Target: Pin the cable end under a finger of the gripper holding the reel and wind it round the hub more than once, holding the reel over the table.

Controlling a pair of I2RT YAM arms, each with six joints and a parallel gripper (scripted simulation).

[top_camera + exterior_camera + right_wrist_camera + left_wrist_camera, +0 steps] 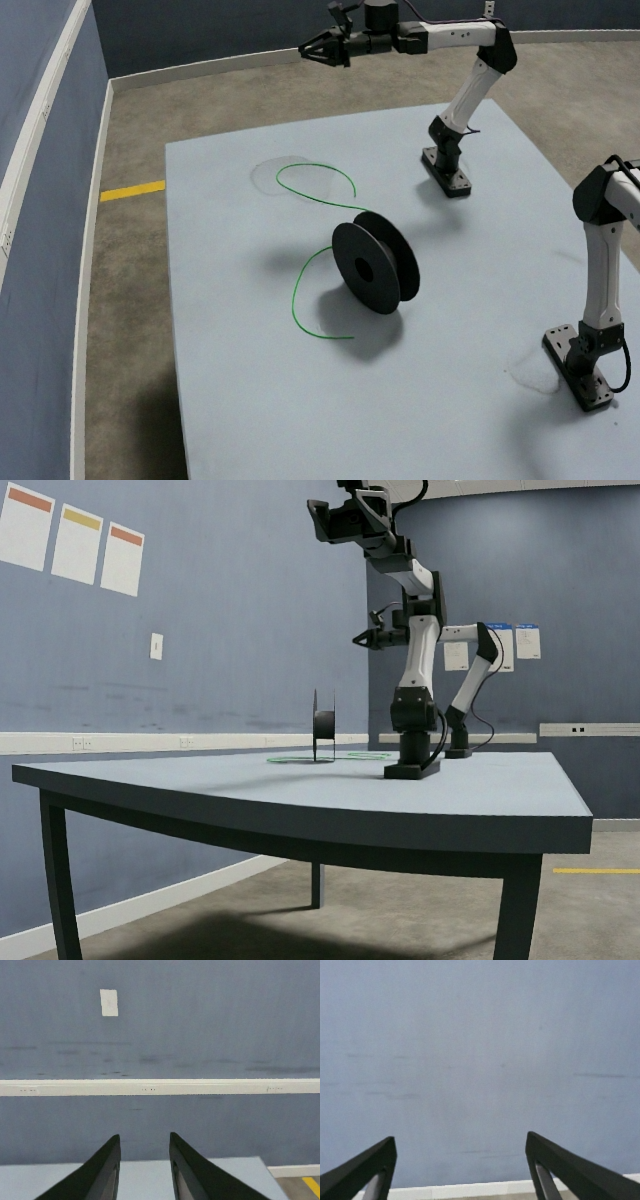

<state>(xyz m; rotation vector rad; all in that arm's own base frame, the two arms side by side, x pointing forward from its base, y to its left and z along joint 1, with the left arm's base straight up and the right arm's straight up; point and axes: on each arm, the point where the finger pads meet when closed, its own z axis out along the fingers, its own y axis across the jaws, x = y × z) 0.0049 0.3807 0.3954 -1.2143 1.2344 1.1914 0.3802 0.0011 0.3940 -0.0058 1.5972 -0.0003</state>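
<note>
The black reel (355, 241) (324, 724) stands upright on its flange rims on the table. The green cable (293, 305) (268, 760) lies on the table in two loose curves, one beyond the reel and one on its near left side. Both cable ends show in the top view; its middle is hidden by the reel. My left gripper (333, 498) (463, 1143) is open and empty, high above the table. My right gripper (300, 50) (354, 641) (145, 1142) is partly open and empty, raised at the far side, away from the reel and cable.
The pale table (232, 387) (155, 774) carries both arm bases, the right one (447, 173) at the far side and the left one (577, 367) nearer. A wall (41, 206) runs beyond the table's left edge.
</note>
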